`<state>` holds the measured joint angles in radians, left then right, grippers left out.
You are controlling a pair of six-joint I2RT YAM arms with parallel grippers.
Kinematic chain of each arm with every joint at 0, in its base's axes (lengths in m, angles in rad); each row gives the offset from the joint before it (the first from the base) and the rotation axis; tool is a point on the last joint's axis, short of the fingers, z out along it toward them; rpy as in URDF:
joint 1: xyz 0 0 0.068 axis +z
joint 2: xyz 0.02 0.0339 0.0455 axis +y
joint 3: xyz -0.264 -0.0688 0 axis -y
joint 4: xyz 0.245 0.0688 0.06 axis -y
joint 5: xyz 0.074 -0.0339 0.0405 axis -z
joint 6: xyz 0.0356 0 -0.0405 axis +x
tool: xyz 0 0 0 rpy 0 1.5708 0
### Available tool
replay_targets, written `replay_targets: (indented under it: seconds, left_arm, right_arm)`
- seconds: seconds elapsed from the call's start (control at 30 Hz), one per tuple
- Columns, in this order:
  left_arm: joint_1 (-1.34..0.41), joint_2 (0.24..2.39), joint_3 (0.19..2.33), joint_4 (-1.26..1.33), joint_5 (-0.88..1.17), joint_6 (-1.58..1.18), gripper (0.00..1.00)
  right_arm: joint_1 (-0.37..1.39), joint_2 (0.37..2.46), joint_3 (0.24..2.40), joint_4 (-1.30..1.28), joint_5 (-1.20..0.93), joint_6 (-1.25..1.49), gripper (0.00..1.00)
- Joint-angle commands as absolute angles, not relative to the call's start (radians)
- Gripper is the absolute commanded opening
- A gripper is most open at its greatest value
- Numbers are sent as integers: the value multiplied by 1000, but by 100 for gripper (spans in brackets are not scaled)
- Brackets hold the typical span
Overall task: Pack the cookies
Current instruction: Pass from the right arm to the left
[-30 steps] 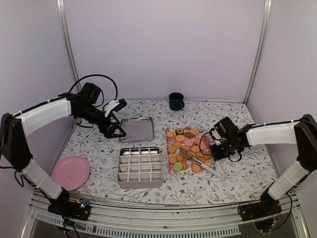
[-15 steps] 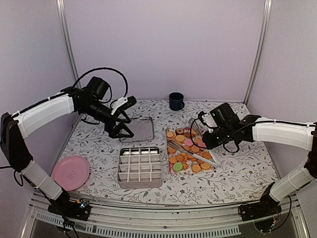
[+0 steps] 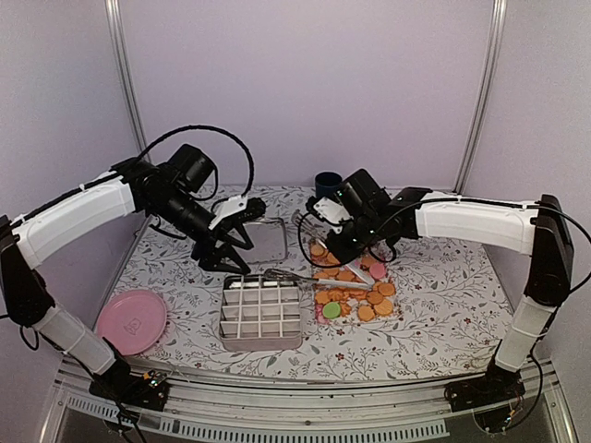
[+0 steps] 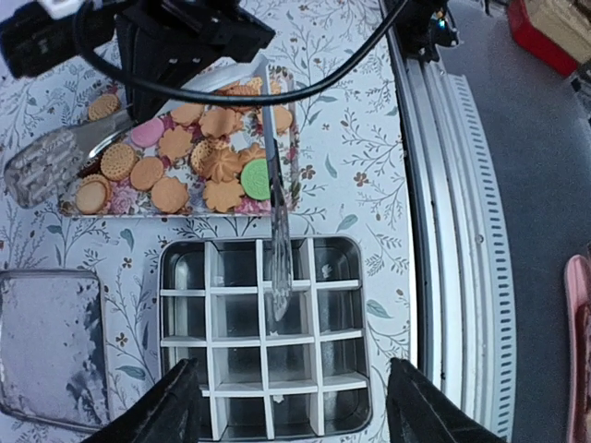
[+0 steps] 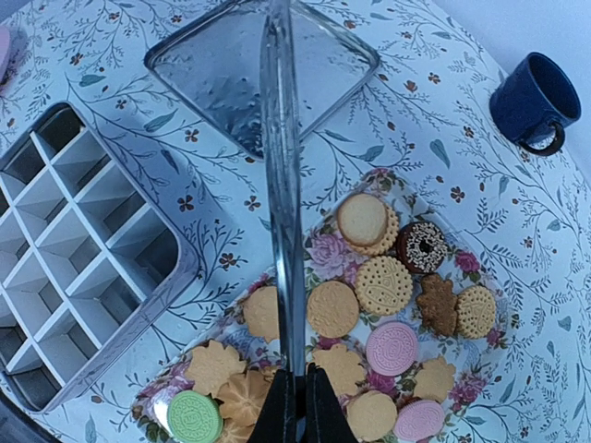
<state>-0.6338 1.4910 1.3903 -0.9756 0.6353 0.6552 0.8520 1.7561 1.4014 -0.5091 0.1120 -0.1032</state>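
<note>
step: looks like the tongs (image 5: 280, 166) are between pickups, no cookie in them that I can see. One tip pokes out over the tin (image 4: 164, 341); every cell I can see looks unfilled.
right jaws: the right gripper (image 5: 295, 406) is clamped tight on the tongs handle, the two blades spread wide apart.
left jaws: the left gripper (image 4: 294, 369) is spread wide with nothing in it, hovering above the tin.
cookies: the cookies (image 4: 220, 161) are all on the flowery tray (image 5: 325, 251) just beside the tin. Mostly tan, a few pink, one green at the corner nearest the tin.
doing it well: I'd keep the blades open first, drop them flat either side of one edge cookie (the green one is handy), squeeze gently, then lift straight up before swinging over.
edges: the tray lip and tin wall sit close together, so carry high enough to clear both. The dividers are thin, so aim for the middle of a cell.
open room: the lid (image 5: 249, 65) lies behind the tin, the mug (image 5: 536, 97) is at the back, and the pink plate (image 3: 132, 320) is off to the left. The surface (image 3: 443, 305) right of the tray is free for swinging.
watch: both arms crowd over the tin, so they could bump.
</note>
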Motion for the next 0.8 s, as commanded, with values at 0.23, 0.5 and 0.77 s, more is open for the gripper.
replay_targets:
  seconds: [0.23, 0.5, 0.77]
  left_arm:
    - [-700, 1452, 1264, -873, 523, 705, 54]
    - [-729, 1466, 1265, -842, 430, 726, 32]
    - [-759, 1475, 1230, -817, 402, 726, 21]
  right_arm:
    - [926, 1878, 1579, -549, 102, -150, 0]
    - [947, 1937, 1658, -582, 102, -147, 0]
    - [951, 1952, 1695, -600, 91, -137, 0]
